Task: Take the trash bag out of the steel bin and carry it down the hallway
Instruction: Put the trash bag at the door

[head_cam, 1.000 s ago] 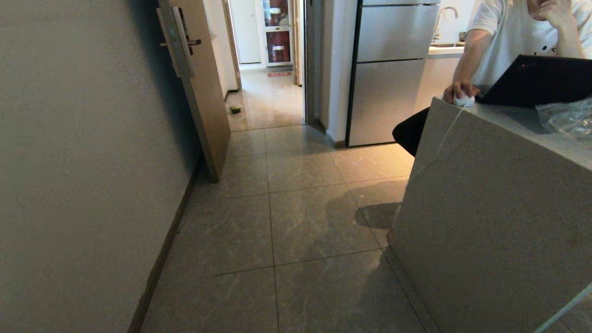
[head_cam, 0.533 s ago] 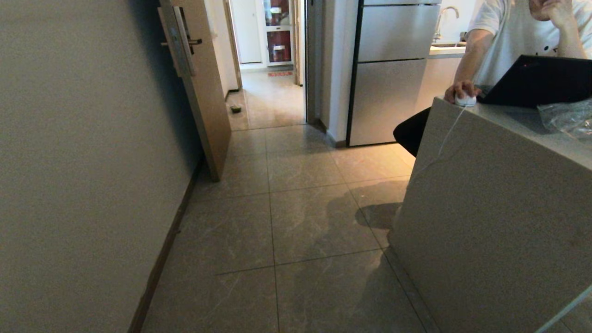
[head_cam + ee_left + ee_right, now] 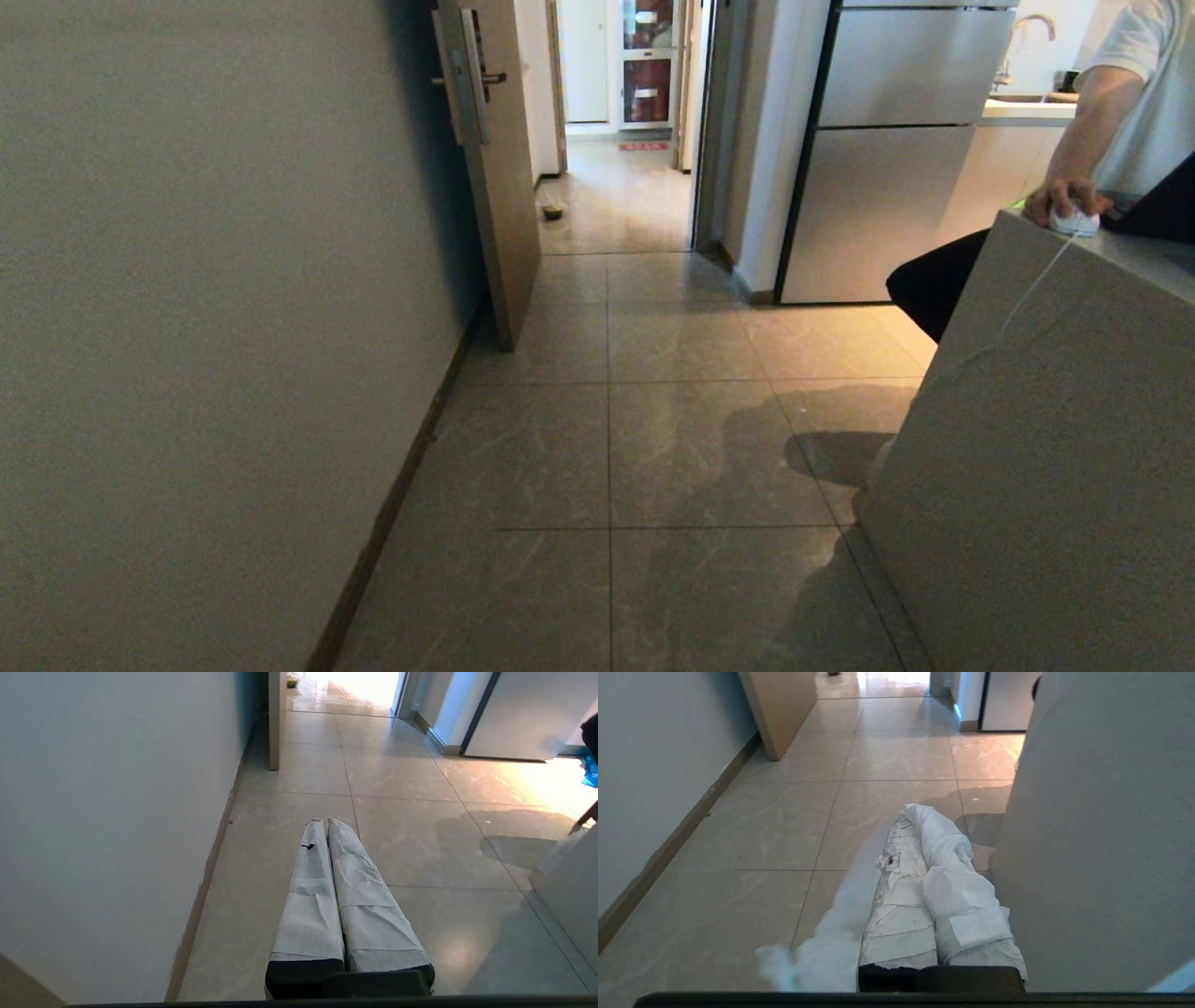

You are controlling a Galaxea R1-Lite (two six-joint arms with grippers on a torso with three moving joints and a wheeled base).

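The hallway [image 3: 672,448] runs ahead on beige marbled tiles. A plain wall [image 3: 187,327] with a dark baseboard fills the robot's left side. On the right stands a pale stone tabletop [image 3: 1046,448] whose side drops to the floor. Beyond it a steel refrigerator [image 3: 887,159] stands against the far wall, next to an open doorway. A wooden door [image 3: 499,187] is swung open against the left wall.

A person [image 3: 1120,103] in a white shirt sits behind the tabletop with one hand [image 3: 1060,196] on a white mouse [image 3: 1074,222].

Neither arm shows in the head view. In its wrist view, the left end effector [image 3: 327,821] points level down the corridor, its wrapped fingers pressed together and empty. The right end effector [image 3: 908,812] is likewise closed, close beside the tabletop's side. The trash bag [image 3: 831,938] trails from it as thin white film along the fingers, hanging above the tiles.

A small green object [image 3: 553,213] lies on the floor past the door.
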